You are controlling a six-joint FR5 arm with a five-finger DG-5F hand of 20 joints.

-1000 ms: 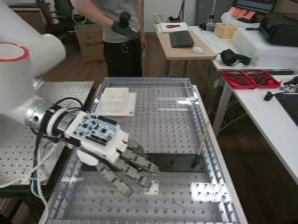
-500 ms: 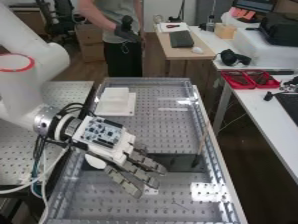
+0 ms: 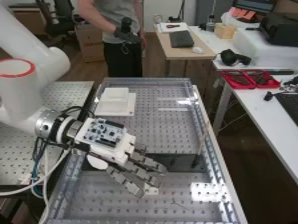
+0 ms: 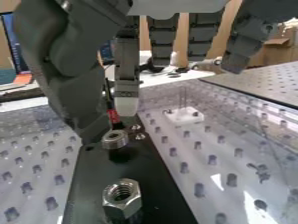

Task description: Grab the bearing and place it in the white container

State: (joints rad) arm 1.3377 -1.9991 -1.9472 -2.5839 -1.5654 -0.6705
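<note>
In the high view the hand (image 3: 136,167) hangs palm down over the black strip across the bench, its fingers straight and spread. The white container (image 3: 116,103) stands farther up the bench, beyond the hand. In the wrist view the hand (image 4: 70,92) has its thumb tip close beside the ring-shaped bearing (image 4: 115,139), with a white-tipped finger above and behind it. The bearing is over the black strip (image 4: 149,172); whether the thumb touches it I cannot tell. No finger is curled round it.
A large hex nut (image 4: 122,196) stands on the strip near the bearing. Behind is a thin upright tool with a red part (image 4: 114,117). A small white block (image 4: 184,115) lies on the perforated plate beside the strip. Clear rails (image 3: 210,142) edge the bench.
In the high view the hand has shifted right over the black strip since a second ago, with very little movement in the last half second. Its fingers remain straight.
</note>
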